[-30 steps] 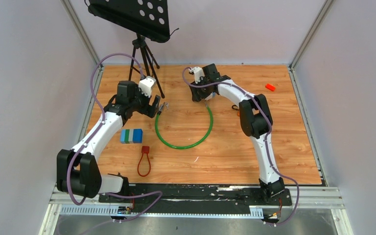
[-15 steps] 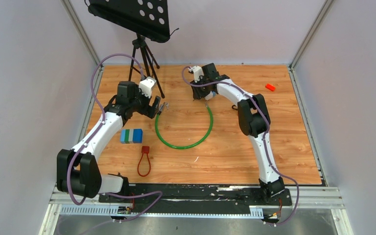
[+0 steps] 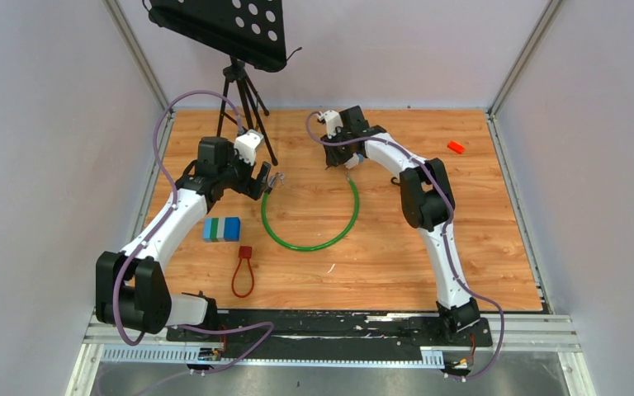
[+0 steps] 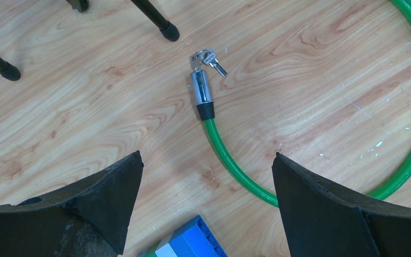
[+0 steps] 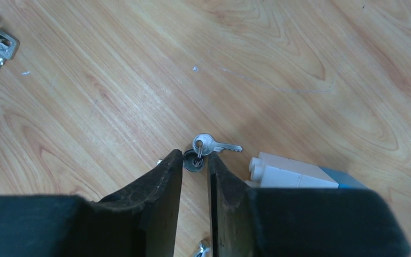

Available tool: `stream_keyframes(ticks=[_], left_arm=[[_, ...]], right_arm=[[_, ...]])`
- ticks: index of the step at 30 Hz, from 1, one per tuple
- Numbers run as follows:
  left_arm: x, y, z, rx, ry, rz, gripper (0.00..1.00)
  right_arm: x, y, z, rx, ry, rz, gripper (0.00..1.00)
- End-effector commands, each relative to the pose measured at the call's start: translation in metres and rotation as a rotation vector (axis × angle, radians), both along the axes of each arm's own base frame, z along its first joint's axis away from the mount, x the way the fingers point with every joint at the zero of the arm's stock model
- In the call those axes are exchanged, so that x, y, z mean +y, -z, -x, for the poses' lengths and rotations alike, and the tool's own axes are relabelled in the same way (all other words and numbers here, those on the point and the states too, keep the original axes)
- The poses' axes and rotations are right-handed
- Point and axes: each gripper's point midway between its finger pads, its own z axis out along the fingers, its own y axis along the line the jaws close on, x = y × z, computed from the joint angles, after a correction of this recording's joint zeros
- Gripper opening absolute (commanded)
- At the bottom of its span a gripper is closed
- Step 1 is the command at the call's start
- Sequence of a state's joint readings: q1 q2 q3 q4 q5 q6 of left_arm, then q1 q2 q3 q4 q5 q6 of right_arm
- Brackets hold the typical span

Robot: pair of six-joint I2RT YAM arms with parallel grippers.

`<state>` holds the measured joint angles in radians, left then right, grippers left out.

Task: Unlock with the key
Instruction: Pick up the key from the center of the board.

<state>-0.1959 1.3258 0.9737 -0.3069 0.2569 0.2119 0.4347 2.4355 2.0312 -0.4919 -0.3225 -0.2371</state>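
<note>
A green cable lock (image 3: 309, 245) lies in a loop on the wood. Its chrome barrel end (image 4: 200, 91) has a bunch of keys (image 4: 208, 58) beside it. My left gripper (image 4: 206, 156) hovers above that end with its jaws wide open and nothing between them. At the loop's far right end, my right gripper (image 5: 193, 155) points down at the table. Its jaws are narrow, and the tips are closing around the dark round head of a key (image 5: 192, 161). A ring through that head carries a silver spare key (image 5: 210, 144) lying flat. The lock body itself is hidden by the fingers.
A white and blue brick (image 5: 289, 171) lies just right of my right fingers. A blue-green block (image 3: 221, 228) and a red strap loop (image 3: 243, 271) sit near the left arm. Tripod legs (image 3: 249, 103) stand behind the left gripper. An orange brick (image 3: 456, 147) lies far right.
My right gripper's jaws have closed in round the key head, and the arm has shifted slightly. The left arm and the cable have not moved.
</note>
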Motion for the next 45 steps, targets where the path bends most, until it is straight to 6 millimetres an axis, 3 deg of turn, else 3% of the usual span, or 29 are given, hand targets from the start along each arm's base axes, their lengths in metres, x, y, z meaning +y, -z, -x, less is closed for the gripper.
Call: stream_keyframes(ticks=[1, 7, 16, 21, 26, 28, 31, 35, 39, 43, 45], left_arm=[[0.000, -0.013, 0.001, -0.043, 0.017, 0.007, 0.97], [0.000, -0.013, 0.001, -0.036, 0.018, 0.008, 0.97], [-0.001, -0.012, 0.003, -0.027, 0.022, 0.010, 0.97], [-0.002, -0.012, 0.004, -0.026, 0.025, 0.012, 0.97], [-0.002, -0.012, 0.004, -0.026, 0.026, 0.011, 0.97], [-0.001, -0.015, 0.004, -0.031, 0.027, 0.009, 0.97], [0.000, -0.020, 0.004, -0.046, 0.028, 0.001, 0.98], [0.007, -0.031, 0.003, -0.089, -0.002, -0.017, 1.00], [0.008, -0.036, 0.006, -0.121, 0.009, -0.026, 1.00], [-0.002, -0.033, 0.016, -0.103, 0.087, -0.011, 1.00], [-0.012, -0.027, 0.027, -0.066, 0.176, 0.006, 1.00]], right_arm=[[0.007, -0.008, -0.011, -0.036, 0.009, -0.007, 0.24], [0.008, -0.008, -0.012, -0.036, 0.011, -0.007, 0.18], [0.007, 0.002, -0.011, -0.028, 0.013, 0.018, 0.20], [0.006, 0.005, -0.009, -0.023, 0.013, 0.022, 0.16], [0.007, -0.009, -0.010, -0.045, 0.010, 0.015, 0.05], [0.007, -0.022, -0.011, -0.062, 0.008, 0.003, 0.00], [0.010, -0.048, -0.007, -0.087, -0.013, -0.037, 0.00], [0.014, -0.096, 0.014, -0.120, -0.075, -0.134, 0.00], [0.012, -0.130, 0.048, -0.132, -0.148, -0.197, 0.00], [-0.002, -0.151, 0.096, -0.127, -0.229, -0.207, 0.00], [-0.014, -0.150, 0.124, -0.114, -0.274, -0.190, 0.00]])
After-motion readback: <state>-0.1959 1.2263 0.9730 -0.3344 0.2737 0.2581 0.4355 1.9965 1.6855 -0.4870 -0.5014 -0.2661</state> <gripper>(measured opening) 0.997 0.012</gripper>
